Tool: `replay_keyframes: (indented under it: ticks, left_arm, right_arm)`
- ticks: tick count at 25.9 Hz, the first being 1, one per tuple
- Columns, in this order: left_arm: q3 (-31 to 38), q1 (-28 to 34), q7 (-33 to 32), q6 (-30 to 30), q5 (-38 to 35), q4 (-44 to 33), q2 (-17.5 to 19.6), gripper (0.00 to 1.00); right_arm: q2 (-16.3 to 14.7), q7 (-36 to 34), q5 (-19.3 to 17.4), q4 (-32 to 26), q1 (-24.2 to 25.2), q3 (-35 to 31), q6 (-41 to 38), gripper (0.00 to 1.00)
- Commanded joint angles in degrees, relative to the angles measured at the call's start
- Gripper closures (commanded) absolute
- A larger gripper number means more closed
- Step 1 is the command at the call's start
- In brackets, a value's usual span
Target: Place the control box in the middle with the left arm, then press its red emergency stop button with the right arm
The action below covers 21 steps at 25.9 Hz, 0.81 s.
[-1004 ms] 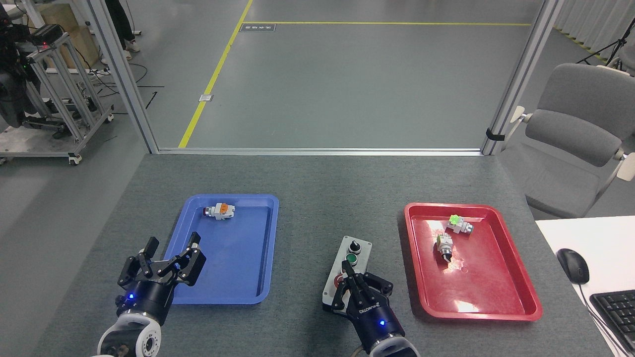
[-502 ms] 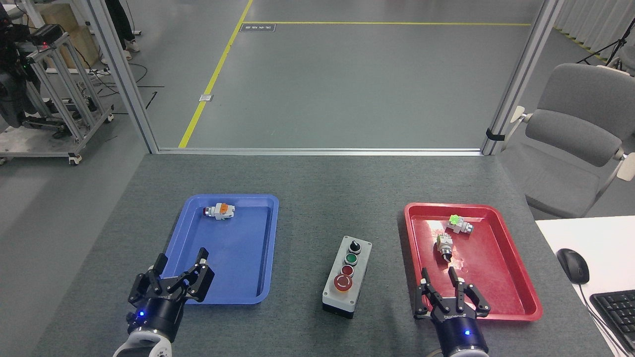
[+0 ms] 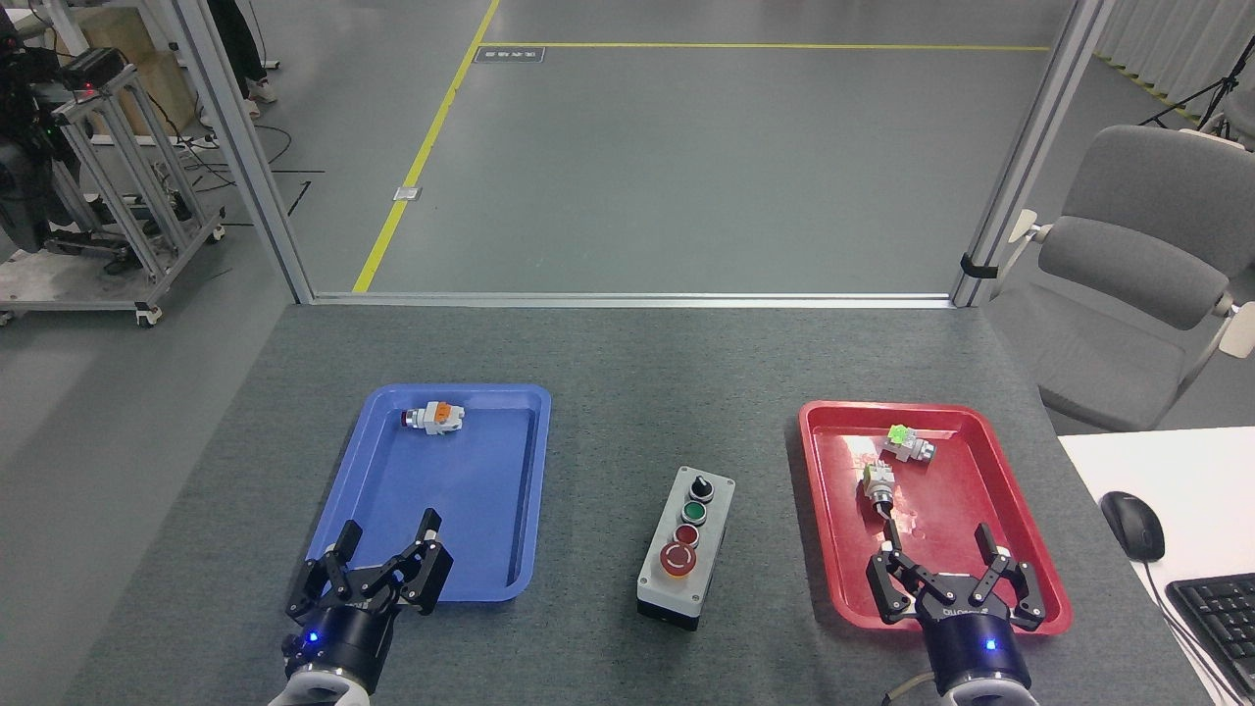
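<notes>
Control box [image 3: 685, 545] sits on the grey table between a blue tray [image 3: 446, 490] and a red tray [image 3: 927, 515], touched by nothing. Its red emergency stop button [image 3: 677, 559] is at the near end. The left gripper [image 3: 377, 569], fingers spread, hovers over the blue tray's near edge. The right gripper [image 3: 951, 579], also spread, hovers over the red tray's near edge, well apart from the box.

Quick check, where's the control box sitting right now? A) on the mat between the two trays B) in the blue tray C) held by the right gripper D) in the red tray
A: the control box sits on the grey mat between the blue tray and the red tray, and neither gripper touches it.
</notes>
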Motion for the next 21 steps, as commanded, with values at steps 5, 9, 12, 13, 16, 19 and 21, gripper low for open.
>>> replay_keyframes:
  ticks: [5,9,12,13,16,19,21]
  left_arm:
    - [0.0,0.02,-0.01,-0.08,0.15,0.04,-0.11,0.01]
    - [0.0,0.02,-0.01,-0.08,0.15,0.04,-0.11,0.01]
    - [0.0,-0.07,-0.01,-0.08,0.15,0.04,-0.19,0.01]
    - [0.0,0.02,-0.01,-0.08,0.15,0.04,-0.11,0.01]
    - [0.0,0.02,-0.01,-0.08,0.15,0.04,-0.11,0.01]
    - [0.0,0.02,-0.01,-0.08,0.15,0.04,-0.19,0.01]
    - [0.0,0.02,-0.01,-0.08,0.15,0.04,-0.19,0.01]
  right_arm:
    - [-0.64,-0.06,-1.0,-1.91,0.23,0.1,-0.02,0.02]
    - [-0.2,0.29,-1.08,-2.17,0.49,0.1,0.68,0.02]
    - [0.32,0.64,-2.23,-2.35,0.58,0.71,0.15,0.02]
    - [0.67,0.56,-2.4,-2.52,0.67,0.71,0.24,0.02]
    - [0.59,0.47,-2.49,-2.87,0.58,0.63,0.15,0.02]
    - [0.76,0.21,-2.49,-3.84,0.58,0.71,0.42,0.02]
    - [0.76,0.12,-2.49,-4.02,0.58,0.63,0.42,0.02]
